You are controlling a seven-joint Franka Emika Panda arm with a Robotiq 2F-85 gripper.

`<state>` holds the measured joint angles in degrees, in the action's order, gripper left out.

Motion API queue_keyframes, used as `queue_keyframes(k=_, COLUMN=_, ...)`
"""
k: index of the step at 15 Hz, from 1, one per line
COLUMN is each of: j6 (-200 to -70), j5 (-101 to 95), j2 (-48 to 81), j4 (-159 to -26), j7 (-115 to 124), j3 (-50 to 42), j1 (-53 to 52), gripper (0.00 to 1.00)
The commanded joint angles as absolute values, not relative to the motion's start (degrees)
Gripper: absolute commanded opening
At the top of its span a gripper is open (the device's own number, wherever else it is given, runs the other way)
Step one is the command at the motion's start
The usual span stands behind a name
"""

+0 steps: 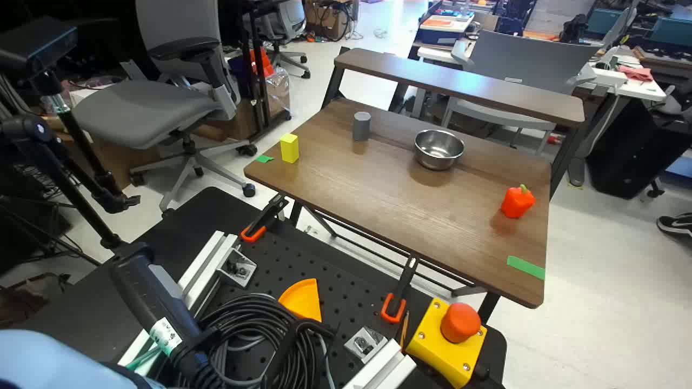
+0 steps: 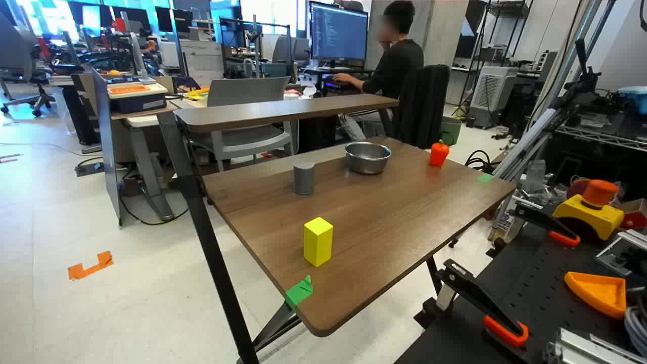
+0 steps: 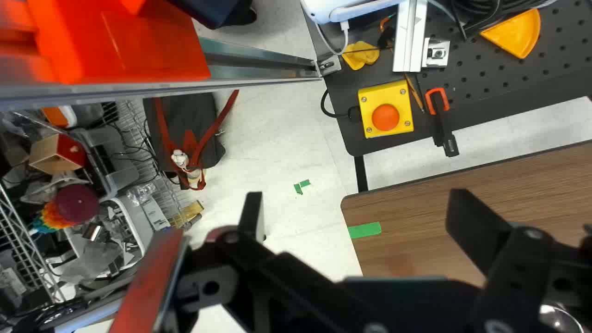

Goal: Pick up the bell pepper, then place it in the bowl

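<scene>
In the foreground of the wrist view, the claw (image 3: 356, 206) has its black fingers (image 3: 467, 224) wide apart, seen against a corner of the brown worktop (image 3: 416, 208) and the pale floor (image 3: 305, 212). Between those fingers shows a strip of green tape (image 3: 364, 230) at the worktop's edge. Near that tape in both exterior views, the red-orange bell pepper (image 1: 517, 203) stands on the worktop, upright, green stem on top; in the wrist view the claw seems to hide it. Past the claw, across a gap from the worktop, a yellow emergency-stop box (image 3: 385, 113) with a red-orange button rests on the black pegboard bench (image 3: 508, 88), near an orange-and-black clamp (image 3: 442, 125). Farther from the claw, the shiny metal bowl (image 1: 439, 150) sits on the worktop, well apart from the pepper. Farther again, toward the opposite end, come the grey cylinder (image 1: 361, 127) and lastly the yellow rectangular block (image 2: 318, 242), both upright. Beyond the worktop, in an exterior view, a person (image 2: 399, 65) sits before a monitor (image 2: 338, 33).
</scene>
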<state>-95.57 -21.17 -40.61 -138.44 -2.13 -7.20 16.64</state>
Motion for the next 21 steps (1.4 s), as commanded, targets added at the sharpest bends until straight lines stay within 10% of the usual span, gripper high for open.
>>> queue_keyframes(k=1, j6=-95.1, j5=-21.9, j2=-40.7, j4=-138.2, j7=-1.4, j3=-8.4, j1=15.0, gripper=1.0)
queue_keyframes(k=9, j6=-95.5, j5=-20.9, j2=-36.3, j4=-136.5, j7=2.1, j3=-7.4, j1=14.7, gripper=1.0)
queue_keyframes(k=21, j6=-100.1, j5=-9.5, j2=5.2, j4=-114.1, j7=20.7, j3=-7.9, j1=12.5, gripper=1.0)
